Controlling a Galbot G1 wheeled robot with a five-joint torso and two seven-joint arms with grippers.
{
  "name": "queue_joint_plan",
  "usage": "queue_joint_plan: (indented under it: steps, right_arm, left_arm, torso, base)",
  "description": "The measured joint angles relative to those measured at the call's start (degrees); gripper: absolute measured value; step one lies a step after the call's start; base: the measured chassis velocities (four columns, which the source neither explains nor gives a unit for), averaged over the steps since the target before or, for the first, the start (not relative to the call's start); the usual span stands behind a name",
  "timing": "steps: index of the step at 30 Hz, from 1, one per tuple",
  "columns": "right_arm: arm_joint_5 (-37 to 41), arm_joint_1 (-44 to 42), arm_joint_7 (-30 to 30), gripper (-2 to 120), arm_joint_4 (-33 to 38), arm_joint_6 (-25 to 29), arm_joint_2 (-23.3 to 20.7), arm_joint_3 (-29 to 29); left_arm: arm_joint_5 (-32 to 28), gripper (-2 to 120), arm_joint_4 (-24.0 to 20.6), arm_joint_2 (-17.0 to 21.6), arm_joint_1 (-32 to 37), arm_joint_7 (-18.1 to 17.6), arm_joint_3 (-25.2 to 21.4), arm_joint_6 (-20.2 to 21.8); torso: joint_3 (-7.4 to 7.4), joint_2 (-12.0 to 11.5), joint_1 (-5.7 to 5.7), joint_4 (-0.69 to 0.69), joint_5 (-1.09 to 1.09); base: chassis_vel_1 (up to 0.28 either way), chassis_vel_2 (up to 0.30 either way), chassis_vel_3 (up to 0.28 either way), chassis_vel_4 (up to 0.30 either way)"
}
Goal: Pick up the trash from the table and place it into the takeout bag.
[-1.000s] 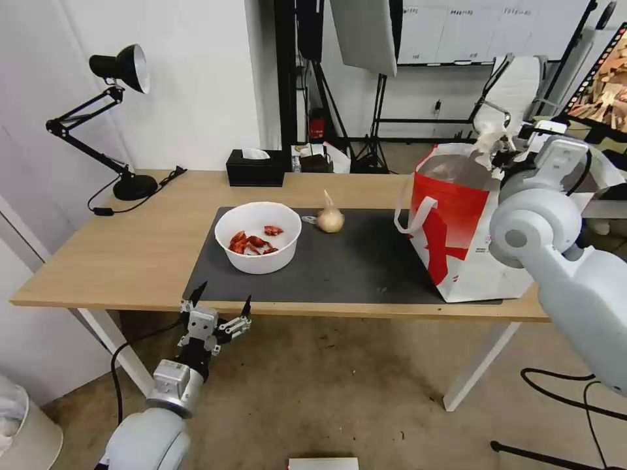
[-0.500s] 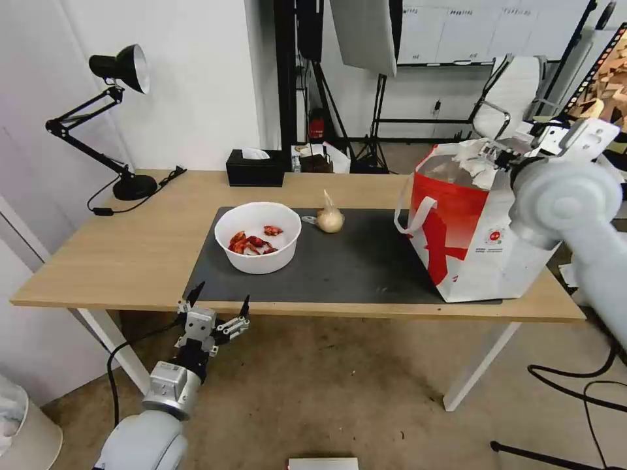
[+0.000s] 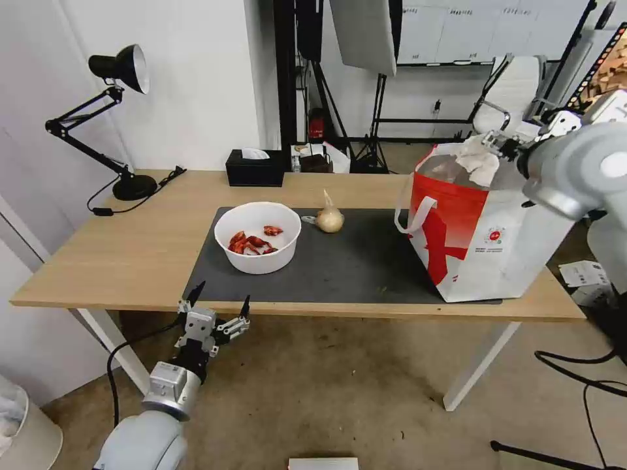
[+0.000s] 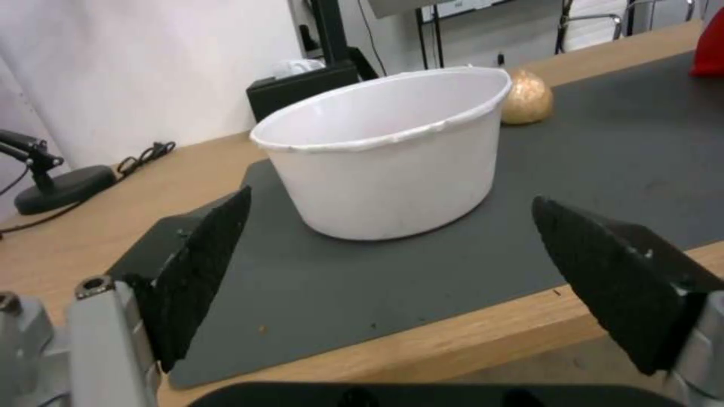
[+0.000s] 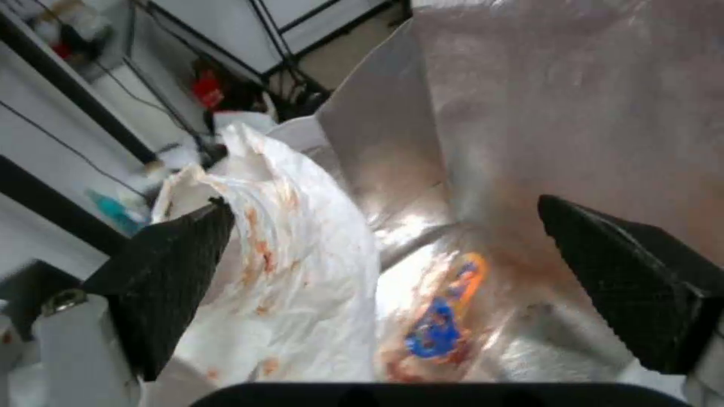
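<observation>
- The right end effector (image 3: pixel 501 142) is hanging over the open mouth of the takeout bag (image 3: pixel 486 241), its two black fingers (image 5: pixel 169 265) spread wide apart and gripping nothing.
- A crumpled white tissue (image 5: pixel 279 271), stained orange-red, is lying just beside one of those fingers, draped against the bag's silver foil lining (image 5: pixel 558 113); in the head view the tissue (image 3: pixel 479 160) is sitting at the bag's top edge.
- Down inside the bag, a clear wrapper with blue and orange print (image 5: pixel 445 316) is resting on the foil.
- The left end effector (image 3: pixel 215 312) is waiting above the counter's near edge, fingers (image 4: pixel 203 265) parted and empty, pointing toward the white round bowl (image 4: pixel 392 152).
- The bowl (image 3: pixel 258 236) is standing on the dark grey mat (image 3: pixel 339 261) with red shells inside, and the knotted clear bag (image 3: pixel 330 215) is sitting near it on the mat's far edge.
- The takeout bag is standing upright on the right end of the mat, its white strap handle (image 3: pixel 413 212) drooping down its red side.
- The counter (image 3: pixel 130 241) is a long light-wood top on white legs (image 3: pixel 480 365).
- At its far left a black desk lamp (image 3: pixel 111 117) is standing with its cord trailing; a black tissue box (image 3: pixel 256 168) is sitting at the far edge.
- Behind, a white wall (image 3: pixel 189 78), black stands and a white chair (image 3: pixel 513 91) are filling the room above a concrete floor (image 3: pixel 339 398).
</observation>
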Motion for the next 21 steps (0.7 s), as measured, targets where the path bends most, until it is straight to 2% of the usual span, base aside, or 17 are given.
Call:
queue_joint_plan:
  steps: [1, 2, 3, 4, 5, 7, 8, 10, 14, 21]
  right_arm:
    - [-0.6, 0.1, -0.1, 100, -0.1, -1.5, -0.6, -0.4]
    - [-1.9, 0.3, -1.0, 100, -0.1, -5.3, -1.9, -1.3]
    - [-7.2, -0.1, -6.4, 100, 0.0, -10.4, -4.0, -2.1]
    - [-7.2, -0.1, -6.4, 100, 0.0, -10.4, -4.0, -2.1]
    - [-18.2, -1.7, -17.3, 100, 0.0, -13.9, -7.7, -2.5]
    - [-25.4, -3.1, -29.5, 100, 0.2, -15.4, -11.7, -2.7]
    - [-25.4, -3.1, -29.5, 100, 0.2, -15.4, -11.7, -2.7]
    - [-27.6, -3.9, -35.3, 100, 0.3, -15.6, -13.7, -2.7]
    - [-28.6, -5.4, -37.9, 100, 0.4, -15.6, -14.3, -2.4]
    - [-27.3, -7.0, -36.7, 100, 0.8, -15.3, -14.1, -0.9]
  left_arm:
    - [0.0, 100, -0.1, 0.0, 0.0, 0.0, 0.0, 0.0]
    - [0.0, 100, -0.1, 0.1, 0.0, 0.0, 0.0, 0.0]
    - [0.0, 100, -0.3, 0.2, 0.1, 0.0, 0.0, 0.0]
    - [0.0, 100, -0.3, 0.2, 0.1, 0.0, 0.0, 0.0]
    - [0.0, 100, -0.4, 0.2, 0.1, 0.0, -0.1, 0.0]
    - [0.0, 100, -0.5, 0.2, 0.1, 0.0, -0.1, 0.0]
    - [0.0, 100, -0.5, 0.2, 0.1, 0.0, -0.1, 0.0]
    - [0.0, 100, -0.5, 0.2, 0.1, 0.0, 0.1, 0.0]
    - [0.0, 100, -0.6, 0.1, 0.1, 0.0, 0.3, 0.0]
    - [0.1, 100, -1.4, 0.1, 0.6, 0.0, -0.1, 0.0]
  torso:
    - [0.00, 0.0, 0.00, 0.00, 0.01]
    - [0.00, 0.0, 0.00, -0.01, 0.03]
    - [0.01, 0.0, 0.00, 0.00, 0.02]
    - [0.01, 0.0, 0.00, 0.00, 0.02]
    - [0.00, 0.0, 0.00, 0.00, 0.01]
    - [0.00, 0.0, 0.00, -0.05, 0.02]
    - [0.00, 0.0, 0.00, -0.05, 0.02]
    - [-0.01, 0.0, -0.01, -0.05, 0.02]
    - [0.00, 0.0, 0.00, 0.00, 0.01]
    - [0.00, 0.0, 0.00, -0.02, 0.02]
  base:
    - [0.000, 0.000, 0.000, 0.000]
    - [0.000, 0.000, 0.000, 0.000]
    - [0.000, 0.000, 0.000, 0.000]
    - [0.000, 0.000, 0.000, 0.000]
    - [0.000, 0.000, 0.000, 0.000]
    - [0.000, 0.000, 0.000, 0.000]
    - [0.000, 0.000, 0.000, 0.000]
    - [0.000, 0.000, 0.000, 0.000]
    - [0.000, 0.000, 0.000, 0.000]
    - [0.000, 0.000, 0.000, 0.000]
